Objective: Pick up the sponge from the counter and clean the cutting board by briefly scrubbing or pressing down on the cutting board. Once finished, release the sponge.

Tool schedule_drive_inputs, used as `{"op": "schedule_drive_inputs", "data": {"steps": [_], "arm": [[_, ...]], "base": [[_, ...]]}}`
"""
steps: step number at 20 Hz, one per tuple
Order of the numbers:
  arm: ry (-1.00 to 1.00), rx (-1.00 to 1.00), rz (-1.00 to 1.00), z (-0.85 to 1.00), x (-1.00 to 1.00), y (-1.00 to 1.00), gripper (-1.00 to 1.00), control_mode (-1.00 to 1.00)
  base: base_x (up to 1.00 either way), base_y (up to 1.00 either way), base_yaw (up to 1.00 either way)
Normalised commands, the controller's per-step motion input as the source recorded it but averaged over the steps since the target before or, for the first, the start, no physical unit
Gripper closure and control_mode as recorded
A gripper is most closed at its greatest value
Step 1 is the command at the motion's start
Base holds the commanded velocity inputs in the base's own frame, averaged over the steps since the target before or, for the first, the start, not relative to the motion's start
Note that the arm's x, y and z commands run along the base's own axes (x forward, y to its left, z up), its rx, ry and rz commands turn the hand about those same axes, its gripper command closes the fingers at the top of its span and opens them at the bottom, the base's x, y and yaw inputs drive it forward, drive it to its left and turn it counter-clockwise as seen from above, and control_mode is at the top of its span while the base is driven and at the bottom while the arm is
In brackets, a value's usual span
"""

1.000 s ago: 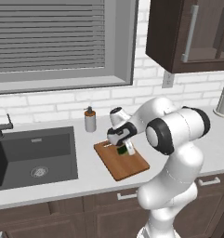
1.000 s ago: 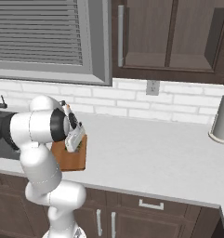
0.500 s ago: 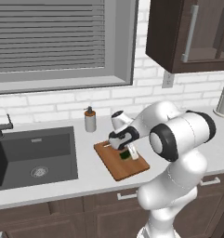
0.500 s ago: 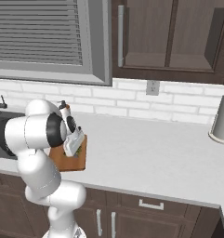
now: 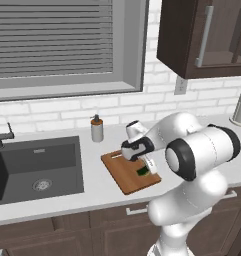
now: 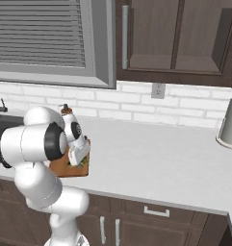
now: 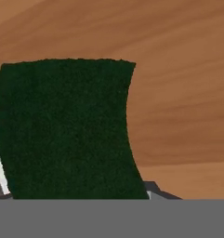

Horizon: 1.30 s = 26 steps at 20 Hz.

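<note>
Low over the cutting board (image 5: 128, 176), arm folded down, jaws apparently pinching the sponge (image 7: 67, 130).

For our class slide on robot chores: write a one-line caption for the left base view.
White arm's gripper presses the green sponge onto the wooden cutting board beside the sink.

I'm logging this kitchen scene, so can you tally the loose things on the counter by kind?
Sponge: 1
Cutting board: 1
Soap dispenser bottle: 1
Grey canister: 1
Total: 4
</note>
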Motion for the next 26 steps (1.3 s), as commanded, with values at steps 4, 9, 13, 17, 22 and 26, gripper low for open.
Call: {"op": "schedule_drive_inputs", "data": {"steps": [4, 9, 13, 17, 22, 26], "arm": [[0.09, 0.00, 0.00, -0.19, -0.62, -0.16, 1.00, -1.00], [0.02, -0.01, 0.01, -0.22, -0.62, -0.02, 1.00, -1.00], [0.00, -0.01, 0.00, -0.10, -0.13, 0.00, 1.00, -1.00], [-0.11, 0.00, 0.00, 0.00, 0.10, -0.01, 1.00, -1.00], [-0.19, -0.02, -0.04, -0.03, 0.23, -0.01, 1.00, -1.00], [-0.19, -0.02, -0.06, -0.07, 0.33, 0.00, 1.00, -1.00]], "base": [[0.00, 0.00, 0.00], [0.00, 0.00, 0.00], [0.00, 0.00, 0.00], [0.00, 0.00, 0.00], [0.00, 0.00, 0.00], [0.00, 0.00, 0.00]]}}
